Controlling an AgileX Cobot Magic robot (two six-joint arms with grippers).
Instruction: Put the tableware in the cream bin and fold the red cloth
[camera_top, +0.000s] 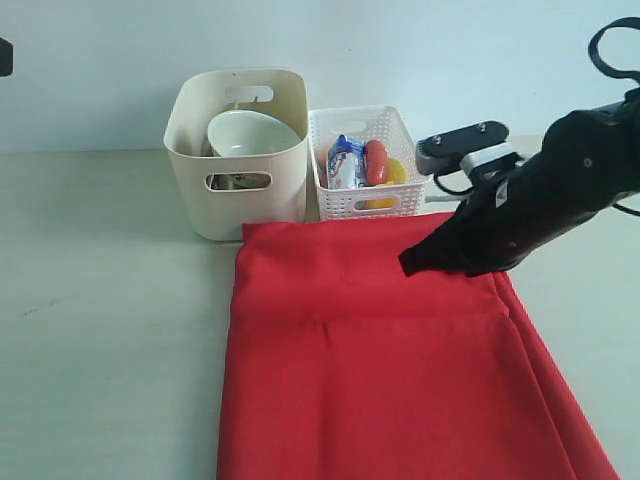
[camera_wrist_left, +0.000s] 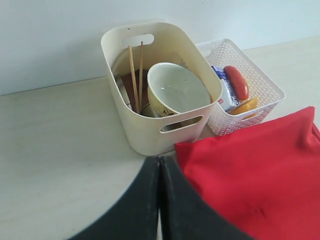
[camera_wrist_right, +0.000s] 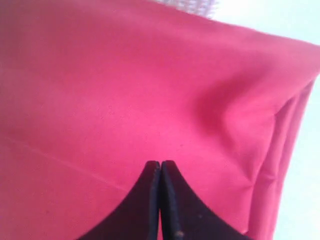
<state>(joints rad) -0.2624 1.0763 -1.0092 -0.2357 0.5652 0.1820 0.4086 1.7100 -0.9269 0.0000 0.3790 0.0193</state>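
The red cloth (camera_top: 385, 360) lies folded over on the table, its far edge just before the cream bin (camera_top: 235, 195). Inside the bin (camera_wrist_left: 145, 135) a white bowl (camera_wrist_left: 177, 92) leans on its side, with wooden chopsticks (camera_wrist_left: 136, 75) standing behind it. My right gripper (camera_top: 408, 265) is shut, its tips low over the cloth's far right part; in the right wrist view the gripper (camera_wrist_right: 160, 164) has nothing between its fingers. The left gripper (camera_wrist_left: 160, 159) is shut and empty, hovering high, well left of the cloth. Only the left gripper's tip shows in the exterior view, at its upper left edge.
A white lattice basket (camera_top: 362, 200) with a milk carton (camera_top: 345, 165), a sausage (camera_top: 376, 160) and something yellow stands right of the bin. A wall runs behind both containers. Bare table (camera_top: 100, 300) stretches left of the cloth.
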